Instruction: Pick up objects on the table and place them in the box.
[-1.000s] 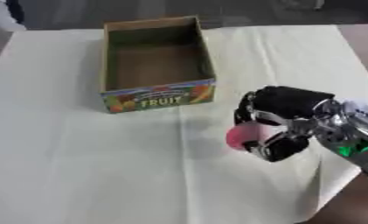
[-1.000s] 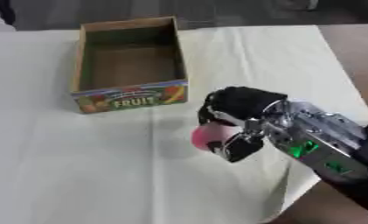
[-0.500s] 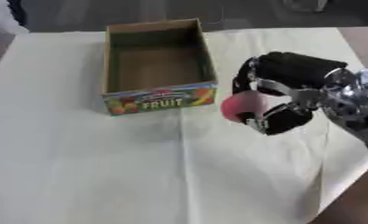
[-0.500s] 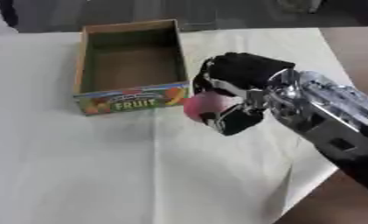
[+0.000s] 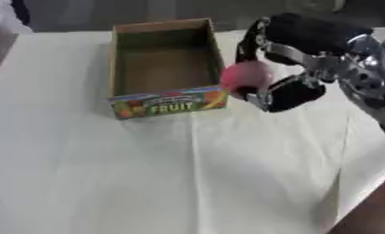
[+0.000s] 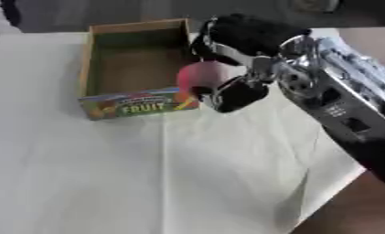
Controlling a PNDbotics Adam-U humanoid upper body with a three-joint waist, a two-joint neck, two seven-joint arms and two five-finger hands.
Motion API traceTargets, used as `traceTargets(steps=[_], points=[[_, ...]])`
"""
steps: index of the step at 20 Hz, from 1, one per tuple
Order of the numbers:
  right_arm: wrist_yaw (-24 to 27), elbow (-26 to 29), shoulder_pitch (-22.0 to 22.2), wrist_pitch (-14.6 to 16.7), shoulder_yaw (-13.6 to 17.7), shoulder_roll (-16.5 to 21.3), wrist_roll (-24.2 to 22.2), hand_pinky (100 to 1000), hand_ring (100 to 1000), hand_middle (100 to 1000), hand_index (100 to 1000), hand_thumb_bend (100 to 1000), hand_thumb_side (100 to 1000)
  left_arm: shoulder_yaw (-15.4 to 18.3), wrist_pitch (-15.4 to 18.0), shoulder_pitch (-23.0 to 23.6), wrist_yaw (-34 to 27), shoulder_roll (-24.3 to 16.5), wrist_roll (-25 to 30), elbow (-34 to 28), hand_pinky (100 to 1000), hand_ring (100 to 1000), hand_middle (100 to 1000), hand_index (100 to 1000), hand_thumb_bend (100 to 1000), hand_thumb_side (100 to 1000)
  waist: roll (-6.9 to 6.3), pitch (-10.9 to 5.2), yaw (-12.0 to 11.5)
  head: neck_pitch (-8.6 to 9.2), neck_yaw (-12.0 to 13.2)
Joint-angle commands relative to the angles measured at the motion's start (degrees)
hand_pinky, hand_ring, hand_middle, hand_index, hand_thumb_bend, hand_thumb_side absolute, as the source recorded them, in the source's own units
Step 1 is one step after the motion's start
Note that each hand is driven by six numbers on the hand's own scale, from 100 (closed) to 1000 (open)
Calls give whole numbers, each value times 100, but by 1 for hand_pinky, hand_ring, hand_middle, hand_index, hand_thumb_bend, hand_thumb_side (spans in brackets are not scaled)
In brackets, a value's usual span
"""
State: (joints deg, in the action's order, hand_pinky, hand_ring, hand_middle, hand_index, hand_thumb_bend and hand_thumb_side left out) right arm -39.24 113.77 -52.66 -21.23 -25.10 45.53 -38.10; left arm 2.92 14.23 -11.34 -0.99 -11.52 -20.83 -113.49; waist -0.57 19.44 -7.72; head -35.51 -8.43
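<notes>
My right hand (image 5: 295,55) comes in from the right with its fingers and thumb curled round a pink round object (image 5: 246,76). It holds the object in the air just beside the right wall of an open cardboard box (image 5: 164,99), whose front face reads FRUIT. Nothing shows on the brown floor of the box. My left hand appears in neither view.
A white cloth (image 5: 147,173) covers the table, with a crease running down its middle. The table's right edge (image 5: 339,183) cuts diagonally across the lower right corner. Beyond the far edge the background is dark.
My right hand has carried the pink object up and to the left, from the open cloth to the right wall of the box. The box has stayed put.
</notes>
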Motion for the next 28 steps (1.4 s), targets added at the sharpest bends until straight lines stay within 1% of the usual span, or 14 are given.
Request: traceTargets(steps=[1, 2, 5, 7, 9, 11, 14, 21, 25, 28], points=[[-201, 83, -263, -272, 107, -81, -186, 709, 715, 437, 589, 137, 187, -17, 7, -43, -3, -64, 32, -110, 689, 657, 623, 793, 100, 706, 5, -83, -45, 85, -33], [-251, 83, -337, -273, 99, -136, -235, 709, 712, 435, 587, 145, 192, -20, 9, -45, -3, -65, 36, -110, 689, 657, 623, 793, 100, 706, 9, -76, -71, 88, -38], [-473, 83, -569, -569, 145, -336, -402, 711, 711, 433, 585, 155, 202, -34, 8, -58, -9, -66, 49, -110, 689, 657, 623, 792, 100, 706, 22, -59, -138, 96, -63], [-669, -8, -760, -708, 144, -518, -497, 713, 708, 428, 581, 162, 209, -48, 8, -72, -18, -66, 63, -110, 689, 657, 623, 793, 100, 706, 25, -55, -179, 107, -93], [-847, -306, -952, -789, 118, -736, -510, 711, 703, 424, 576, 176, 214, -61, 11, -83, -29, -68, 79, -110, 689, 657, 624, 793, 100, 706, 24, -53, -223, 118, -123], [-1017, -724, -1123, -802, 81, -968, -411, 710, 700, 421, 573, 183, 217, -71, 12, -87, -38, -66, 95, -110, 689, 657, 624, 794, 100, 705, 21, -49, -268, 127, -157], [-1181, -1431, -1328, -747, 42, -1316, -130, 709, 698, 419, 571, 191, 216, -88, 20, -95, -51, -66, 117, -110, 690, 658, 624, 794, 100, 705, 13, -42, -323, 113, -218], [-1525, -2819, -1679, -399, -58, -1903, 574, 721, 708, 423, 576, 183, 213, -124, 20, -133, -77, -54, 163, -110, 690, 657, 624, 794, 100, 704, 23, -4, -382, 145, -297], [-1849, -3622, -1804, -198, -9, -2181, 1032, 726, 711, 422, 574, 177, 210, -134, 18, -143, -83, -51, 179, -110, 690, 658, 624, 795, 100, 705, 38, 19, -424, 189, -335], [-2031, -4069, -1849, -111, 59, -2325, 1321, 731, 716, 424, 576, 163, 207, -140, 14, -153, -87, -47, 189, -110, 690, 658, 624, 795, 100, 705, 47, 33, -427, 203, -352]])
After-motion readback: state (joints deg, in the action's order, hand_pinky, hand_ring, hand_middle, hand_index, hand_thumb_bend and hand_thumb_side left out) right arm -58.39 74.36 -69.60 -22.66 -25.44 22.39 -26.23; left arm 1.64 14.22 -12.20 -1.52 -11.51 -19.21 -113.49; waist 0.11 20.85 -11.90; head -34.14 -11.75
